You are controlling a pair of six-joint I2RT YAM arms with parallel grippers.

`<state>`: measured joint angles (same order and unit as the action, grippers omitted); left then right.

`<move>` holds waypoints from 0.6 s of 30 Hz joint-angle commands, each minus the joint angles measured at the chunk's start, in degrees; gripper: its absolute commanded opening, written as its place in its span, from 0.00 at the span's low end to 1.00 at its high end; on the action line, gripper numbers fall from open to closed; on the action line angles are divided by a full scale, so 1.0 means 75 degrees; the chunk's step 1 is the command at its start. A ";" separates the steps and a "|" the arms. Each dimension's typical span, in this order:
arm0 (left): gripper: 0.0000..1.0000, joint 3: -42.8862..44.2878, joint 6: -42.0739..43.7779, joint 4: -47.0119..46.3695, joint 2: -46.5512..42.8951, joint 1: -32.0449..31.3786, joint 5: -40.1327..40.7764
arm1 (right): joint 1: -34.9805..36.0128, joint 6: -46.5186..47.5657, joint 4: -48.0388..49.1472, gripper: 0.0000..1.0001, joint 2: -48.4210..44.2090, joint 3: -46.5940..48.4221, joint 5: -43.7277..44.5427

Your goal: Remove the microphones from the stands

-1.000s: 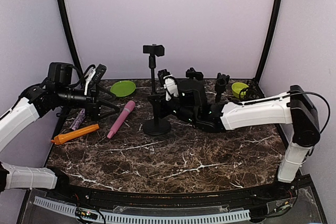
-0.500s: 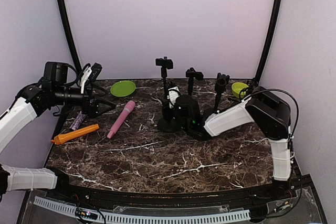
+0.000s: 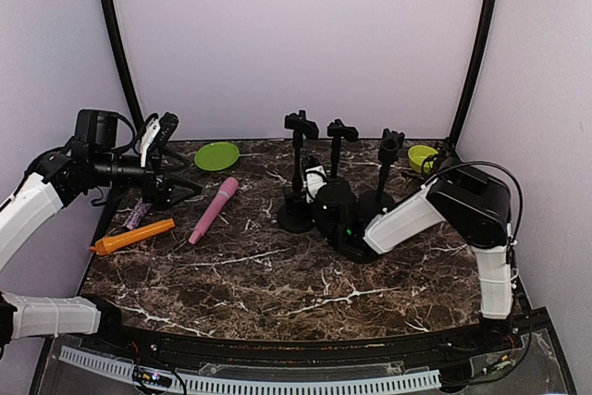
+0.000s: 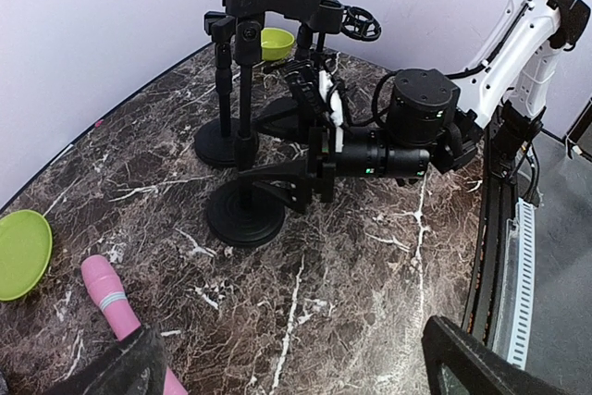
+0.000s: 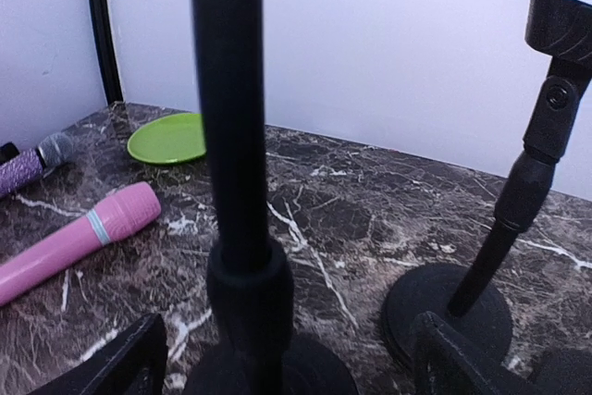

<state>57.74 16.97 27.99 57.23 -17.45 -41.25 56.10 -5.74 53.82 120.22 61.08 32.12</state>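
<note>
The pink microphone (image 3: 214,209) lies flat on the marble, left of the black stand (image 3: 297,173); it also shows in the left wrist view (image 4: 116,307) and the right wrist view (image 5: 83,238). The stand is upright on its round base and its top clip holds nothing. My right gripper (image 3: 313,184) is low beside the stand and open, and the stand's pole (image 5: 231,136) rises between its spread fingers (image 5: 289,335) without being gripped. My left gripper (image 3: 171,156) hovers open at the far left, above the table (image 4: 296,349), with nothing in it.
Two more black stands (image 3: 340,136) (image 3: 388,150) are just right of the first. A green plate (image 3: 216,155) sits at the back left, a green bowl (image 3: 422,156) at the back right. An orange tool (image 3: 131,236) and a purple microphone (image 3: 139,213) lie at the left edge.
My right gripper has opened and let go of the stand's pole after carrying the stand rightwards towards the other stands. The left arm has hardly moved.
</note>
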 commanded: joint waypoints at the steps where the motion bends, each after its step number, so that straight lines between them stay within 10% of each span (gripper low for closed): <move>1: 0.99 0.0238 0.0073 0.0177 -0.0154 0.0069 -0.0101 | 0.0295 0.0003 0.0126 0.97 -0.1115 -0.0869 -0.0114; 9: 0.99 0.0504 0.0159 0.0684 -0.0037 0.0138 -0.0101 | 0.0430 -0.0179 -0.1802 0.97 -0.3669 -0.1577 -0.1228; 18: 0.99 0.0896 0.0012 0.1313 0.0326 0.0215 0.0322 | -0.0129 -0.0233 -0.4869 0.94 -0.4527 0.1093 -0.1973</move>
<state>61.60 17.39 33.76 58.30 -16.40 -40.34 56.90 -7.38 27.33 85.27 62.72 20.62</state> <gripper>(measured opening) 0.989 0.945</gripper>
